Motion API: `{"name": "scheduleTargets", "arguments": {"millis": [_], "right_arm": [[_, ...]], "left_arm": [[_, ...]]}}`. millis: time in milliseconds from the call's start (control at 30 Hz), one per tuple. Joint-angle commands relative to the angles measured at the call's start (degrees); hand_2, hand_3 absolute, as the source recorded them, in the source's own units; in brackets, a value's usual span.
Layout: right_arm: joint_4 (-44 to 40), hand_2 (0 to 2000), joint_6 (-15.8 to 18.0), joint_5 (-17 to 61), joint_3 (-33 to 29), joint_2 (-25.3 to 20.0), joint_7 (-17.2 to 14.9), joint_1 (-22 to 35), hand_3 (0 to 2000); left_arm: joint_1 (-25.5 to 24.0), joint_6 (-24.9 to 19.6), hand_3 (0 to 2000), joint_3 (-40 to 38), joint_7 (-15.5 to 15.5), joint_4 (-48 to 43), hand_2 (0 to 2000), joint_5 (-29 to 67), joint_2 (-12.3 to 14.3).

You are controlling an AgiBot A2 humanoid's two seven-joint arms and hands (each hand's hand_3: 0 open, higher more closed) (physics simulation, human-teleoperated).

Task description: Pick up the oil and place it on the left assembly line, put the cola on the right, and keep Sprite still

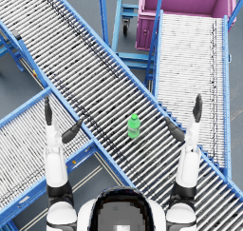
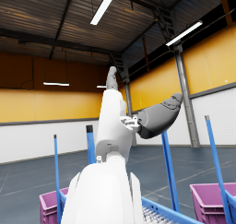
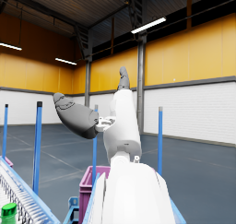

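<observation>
Nearest the head camera stood the robot's two white arms, the left arm [image 1: 55, 164] and the right arm [image 1: 188, 166], each lifted with its hand raised off the rollers. Its left hand [image 1: 53, 129] was released, fingers apart and the thumb held out to the side, grasping nothing; the left wrist view showed the same hand [image 2: 123, 118] against the warehouse ceiling. Its right hand [image 1: 191, 127] was likewise released and held nothing, as the right wrist view confirmed [image 3: 115, 118]. Between the two hands, apart from both, a green bottle [image 1: 134, 126] stood upright on the middle conveyor [image 1: 95, 78]; only its cap showed at the edge of the right wrist view [image 3: 8, 213]. By its colour I judged it to be the Sprite, which the task wanted left alone, and it was untouched. Neither oil nor cola could be seen in any view, on the left conveyor [image 1: 23, 144], on the right conveyor [image 1: 190, 59], or in the purple bin [image 1: 190, 2] beyond, so I could not tell whether those placements were finished or not begun. No brand, label or lettering could be read; the bottle's label was too small to make out.
</observation>
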Motion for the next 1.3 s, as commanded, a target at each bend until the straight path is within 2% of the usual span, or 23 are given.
{"name": "scheduleTargets", "arguments": {"millis": [33, 333, 567, 800, 1300], "right_arm": [[0.1, 0, 0.0, 0.0, 0.4, 0.1, 0.0, 0.5, 0], [0.3, 0, 0.0, 0.0, -0.5, -0.1, 0.0, 1.1, 0], [-1.6, 0, 0.0, 0.0, -0.2, -0.4, 0.0, 0.8, 0], [-1.3, 0, 0.0, 0.0, -0.5, -0.5, 0.0, 1.0, 0], [-0.5, 0, 0.0, 0.0, -0.1, -0.9, 0.0, 0.6, 0]], "left_arm": [[0.1, 0.0, 0, 0.0, 0.0, -0.1, 0, 0.0, 0.0], [1.1, 0.0, 0, -1.2, 0.0, 0.0, 0, 0.0, 0.0], [0.0, 0.0, 0, -0.9, 0.0, 0.6, 0, 0.0, 0.4], [1.6, 0.0, 0, -0.3, 0.0, 0.3, 0, 0.0, 0.2], [-0.6, 0.0, 0, -1.5, 0.0, 0.2, 0, 0.0, 0.9]]}}
